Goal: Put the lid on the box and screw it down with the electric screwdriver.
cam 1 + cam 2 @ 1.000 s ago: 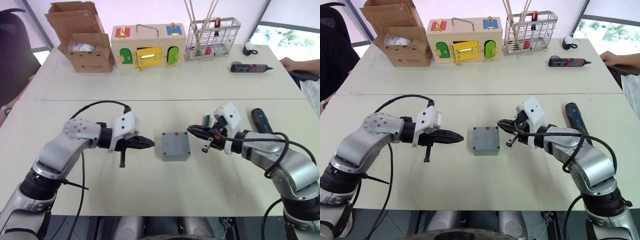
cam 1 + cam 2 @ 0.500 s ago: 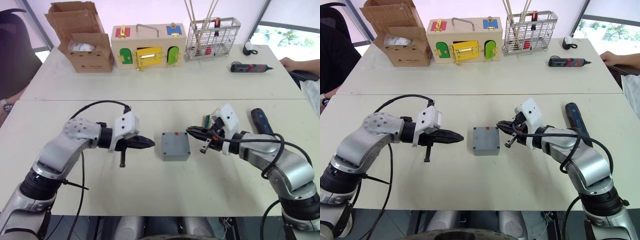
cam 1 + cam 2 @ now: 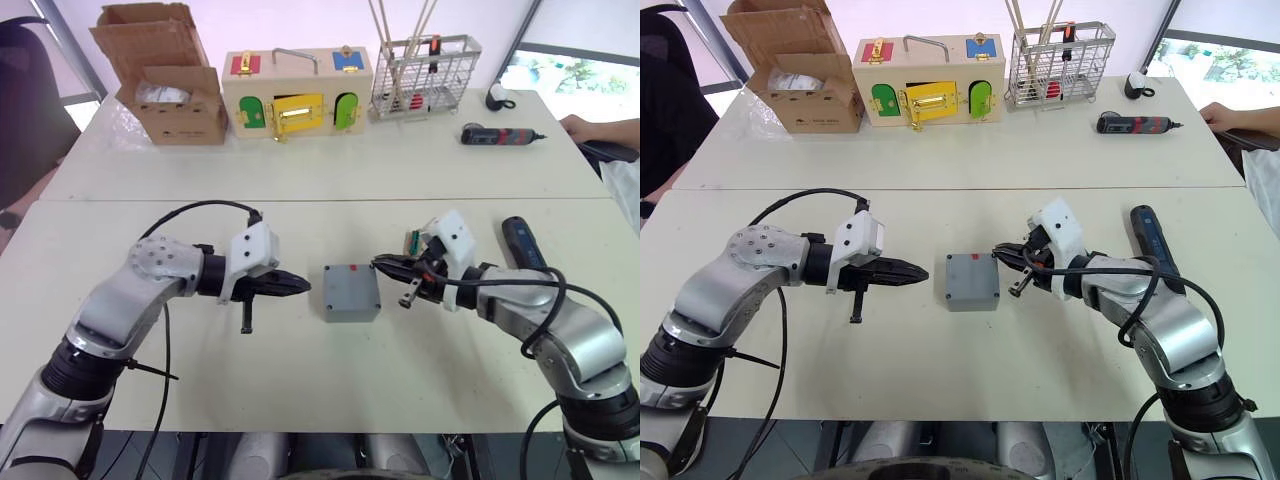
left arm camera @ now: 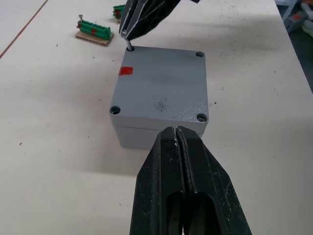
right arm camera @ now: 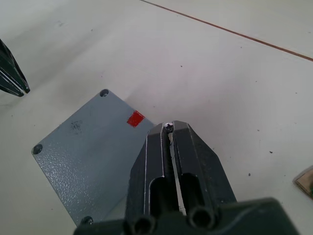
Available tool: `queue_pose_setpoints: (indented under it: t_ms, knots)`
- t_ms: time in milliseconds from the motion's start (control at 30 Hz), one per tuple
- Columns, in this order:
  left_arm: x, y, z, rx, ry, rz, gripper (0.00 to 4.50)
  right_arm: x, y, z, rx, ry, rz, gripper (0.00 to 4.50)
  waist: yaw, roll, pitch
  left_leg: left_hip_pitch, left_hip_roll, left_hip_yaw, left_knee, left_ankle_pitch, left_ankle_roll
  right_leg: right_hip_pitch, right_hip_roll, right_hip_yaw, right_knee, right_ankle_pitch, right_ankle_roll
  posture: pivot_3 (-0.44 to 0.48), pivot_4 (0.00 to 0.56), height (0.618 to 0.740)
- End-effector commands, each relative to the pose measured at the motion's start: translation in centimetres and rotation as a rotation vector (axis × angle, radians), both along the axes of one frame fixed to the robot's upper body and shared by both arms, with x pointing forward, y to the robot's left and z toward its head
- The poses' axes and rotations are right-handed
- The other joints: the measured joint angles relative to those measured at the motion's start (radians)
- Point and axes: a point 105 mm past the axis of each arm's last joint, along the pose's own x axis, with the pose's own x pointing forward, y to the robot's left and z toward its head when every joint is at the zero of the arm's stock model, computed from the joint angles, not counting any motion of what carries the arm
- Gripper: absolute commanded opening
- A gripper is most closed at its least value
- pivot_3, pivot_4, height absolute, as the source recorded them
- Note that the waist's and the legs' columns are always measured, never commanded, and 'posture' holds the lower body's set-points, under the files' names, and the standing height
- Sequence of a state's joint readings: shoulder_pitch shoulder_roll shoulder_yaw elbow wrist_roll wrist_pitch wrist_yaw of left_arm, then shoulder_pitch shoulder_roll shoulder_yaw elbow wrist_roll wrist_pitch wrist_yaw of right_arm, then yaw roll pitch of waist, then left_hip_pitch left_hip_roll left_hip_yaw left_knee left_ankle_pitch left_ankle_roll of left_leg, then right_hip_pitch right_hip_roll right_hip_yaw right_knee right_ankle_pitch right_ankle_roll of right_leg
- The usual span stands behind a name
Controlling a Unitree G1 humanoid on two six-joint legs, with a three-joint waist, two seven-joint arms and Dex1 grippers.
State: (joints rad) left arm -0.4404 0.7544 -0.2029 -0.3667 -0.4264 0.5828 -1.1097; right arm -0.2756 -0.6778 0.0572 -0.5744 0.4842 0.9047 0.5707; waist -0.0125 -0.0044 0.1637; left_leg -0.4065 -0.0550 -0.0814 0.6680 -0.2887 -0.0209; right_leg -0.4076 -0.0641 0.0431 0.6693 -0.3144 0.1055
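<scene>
Left wrist view shows the lid (image 4: 161, 95) already seated on the box (image 4: 159, 132), which rests on the counter (image 4: 254, 147) midway between the two arms. Screw heads sit in three corner holes. At the fourth corner, beside the red mark (image 4: 126, 70), the right pincer (image 4: 128, 38) holds a small screw (image 4: 129, 46) upright with its tip at the hole; its fingers are clamped on the screw. The left pincer (image 4: 179, 142) hovers just short of the near edge of the box, fingers pressed together and empty.

Step in hand, as judged: seating the last screw.
- Keep the screw vertical and centred over the hole before release; a tilted screw will probably cross-thread or fall out.
- Lower until the thread tip enters the hole, then part the fingers slowly.
- If the box slides, brace it with the left pincer against the near wall.

The electric screwdriver (image 3: 522, 243) lies on the counter to the robot's right, beyond the right forearm and well apart from the box, ready for pickup afterwards.
</scene>
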Motion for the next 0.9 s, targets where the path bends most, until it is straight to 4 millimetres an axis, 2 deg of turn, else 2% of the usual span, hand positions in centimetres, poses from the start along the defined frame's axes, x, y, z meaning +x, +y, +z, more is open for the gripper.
queue_pose_setpoints:
  t_ms: [33,300,400,567,667,700,800,900]
  knots:
    - [-0.3,-0.4,0.9,-0.013,-0.038,-0.022,0.0,0.0,0.2,0.4,0.004,-0.031,0.012,0.08,0.0,0.0,0.0,0.0,0.0,0.0,0.0,0.0,0.0,0.0,0.0,0.0,0.0,0.0,0.0,0.0,0.15,0.74]
    - [-0.2,-0.4,0.9,-0.016,-0.039,-0.018,0.0,0.2,0.1,0.3,-0.005,-0.033,0.011,0.08,0.0,0.0,0.0,0.0,0.0,0.0,0.0,0.0,0.0,0.0,0.0,0.0,0.0,0.0,0.0,0.0,0.15,0.74]
    - [-0.2,-0.4,1.0,-0.021,-0.038,-0.019,0.0,0.2,0.0,0.5,-0.006,-0.036,0.013,0.98,0.0,0.0,0.0,0.0,0.0,0.0,0.0,0.0,0.0,0.0,0.0,0.0,0.0,0.0,0.0,0.0,0.15,0.74]
    - [-0.2,-0.5,1.1,-0.031,-0.035,-0.023,0.0,0.1,-0.2,1.0,-0.004,-0.041,0.019,3.39,0.0,0.0,0.0,0.0,0.0,0.0,0.0,0.0,0.0,0.0,0.0,0.0,0.0,0.0,0.0,0.0,0.15,0.74]
    - [-0.2,-0.6,1.3,-0.049,-0.029,-0.025,0.0,0.4,-0.7,2.0,0.007,-0.063,0.002,4.28,0.0,0.0,0.0,0.0,0.0,0.0,0.0,0.0,0.0,0.0,0.0,0.0,0.0,0.0,0.0,0.0,0.15,0.74]
    - [-0.2,-0.7,1.5,-0.065,-0.023,-0.026,0.0,0.7,-1.1,2.7,0.021,-0.077,-0.018,4.47,0.0,0.0,0.0,0.0,0.0,0.0,0.0,0.0,0.0,0.0,0.0,0.0,0.0,0.0,0.0,0.0,0.15,0.74]
    - [0.0,-1.0,2.3,-0.117,-0.007,-0.031,0.0,1.3,-2.5,4.9,0.077,-0.102,-0.073,4.47,0.001,0.0,0.0,0.0,0.0,0.0,0.0,0.0,0.0,0.0,0.0,0.0,0.0,0.0,0.0,0.0,0.15,0.74]
    - [0.7,-1.9,3.7,-0.175,-0.022,-0.072,0.0,2.5,-7.2,9.7,0.16,-0.091,-0.195,4.47,0.006,0.0,0.0,0.0,0.0,0.0,0.001,0.0,0.0,0.0,0.0,0.0,0.0,0.0,0.0,0.0,0.15,0.74]
